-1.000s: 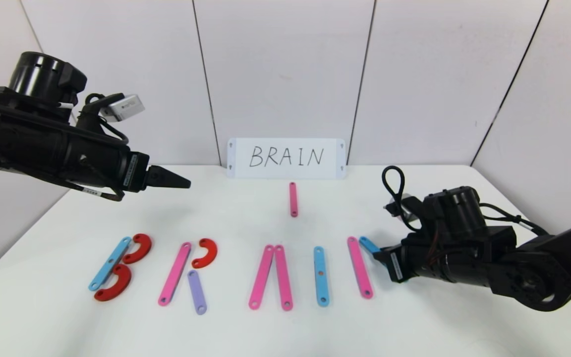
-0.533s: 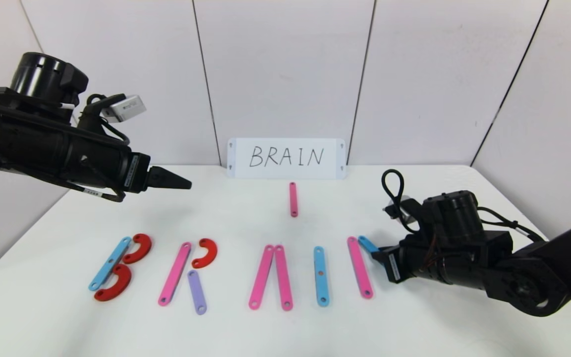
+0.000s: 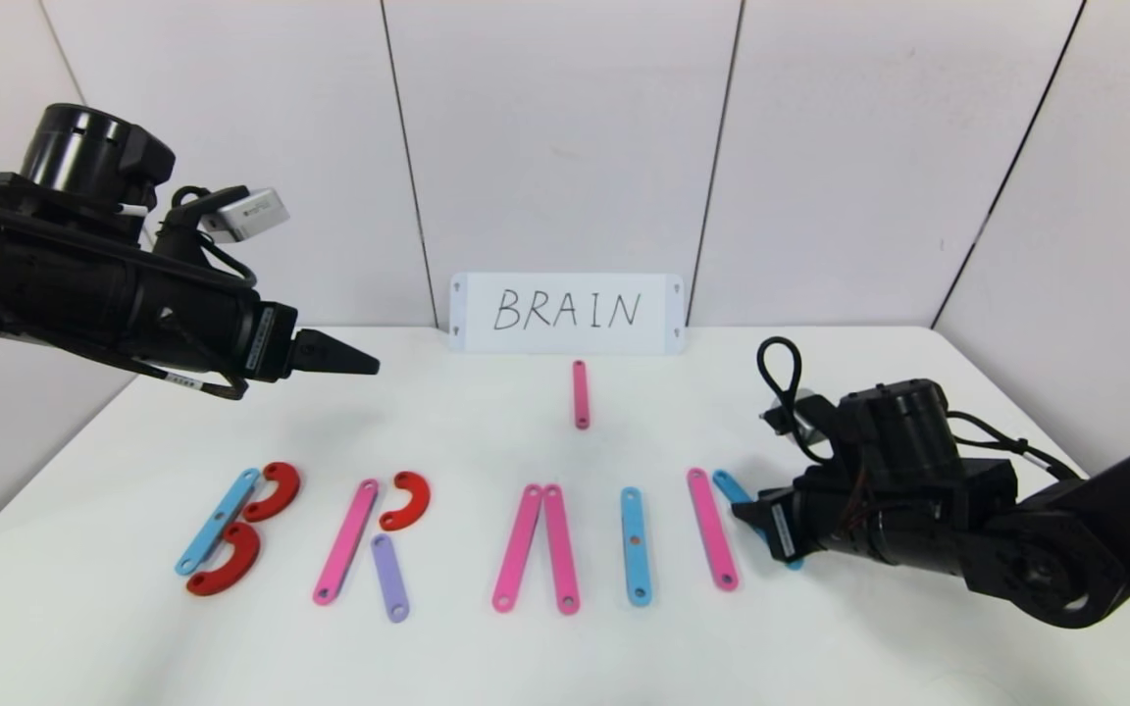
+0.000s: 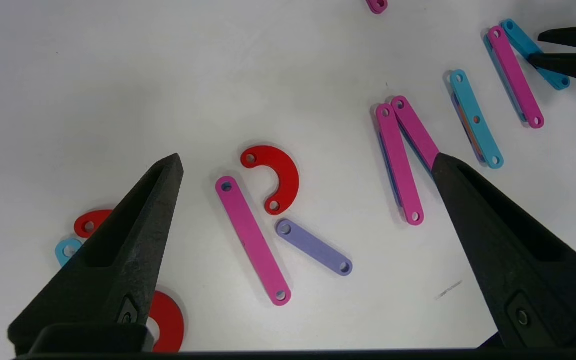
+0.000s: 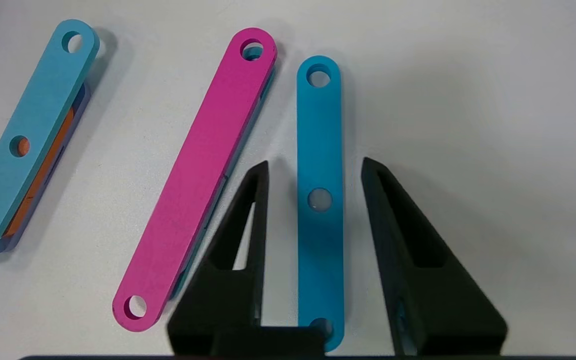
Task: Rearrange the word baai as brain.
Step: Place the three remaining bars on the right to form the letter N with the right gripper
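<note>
The word lies in a row on the white table (image 3: 545,657). B is a blue bar (image 3: 217,520) with two red curves (image 3: 271,490). R is a pink bar (image 3: 344,539), a red curve (image 3: 406,500) and a purple bar (image 3: 390,577). A is two pink bars (image 3: 538,547). I is a blue bar (image 3: 635,545). Further right lie a pink bar (image 3: 712,528) and a slanted blue bar (image 3: 728,483). My right gripper (image 3: 744,510) is open and low, its fingers either side of that blue bar (image 5: 319,125) without touching it. My left gripper (image 3: 369,366) is open and raised at the left.
A spare pink bar (image 3: 580,393) lies behind the word, in front of the white BRAIN card (image 3: 566,312) at the back wall. The pink bar (image 5: 203,165) lies close beside my right gripper's finger. The table ends near my right arm.
My right gripper has stayed in place at the slanted blue bar. The left arm and the other pieces have not moved.
</note>
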`<control>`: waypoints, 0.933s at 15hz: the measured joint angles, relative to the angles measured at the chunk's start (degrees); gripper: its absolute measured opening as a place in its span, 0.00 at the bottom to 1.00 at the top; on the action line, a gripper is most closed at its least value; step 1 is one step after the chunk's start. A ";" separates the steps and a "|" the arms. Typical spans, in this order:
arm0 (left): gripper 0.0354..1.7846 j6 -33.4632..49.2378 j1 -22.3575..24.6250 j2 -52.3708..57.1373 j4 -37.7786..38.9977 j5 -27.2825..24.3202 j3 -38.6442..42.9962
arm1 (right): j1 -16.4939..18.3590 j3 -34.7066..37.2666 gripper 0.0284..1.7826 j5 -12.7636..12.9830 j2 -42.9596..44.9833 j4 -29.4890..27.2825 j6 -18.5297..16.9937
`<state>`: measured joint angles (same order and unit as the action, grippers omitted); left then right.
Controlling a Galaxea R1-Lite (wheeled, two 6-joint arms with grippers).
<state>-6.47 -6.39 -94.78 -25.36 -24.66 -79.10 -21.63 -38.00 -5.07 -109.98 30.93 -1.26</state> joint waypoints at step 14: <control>0.97 0.04 -0.63 0.11 0.37 0.11 0.37 | -2.65 -13.46 0.97 6.44 0.17 -9.13 -2.10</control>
<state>-6.44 -7.02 -94.67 -24.99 -24.55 -78.74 -24.27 -51.46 1.37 -109.81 21.80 -3.35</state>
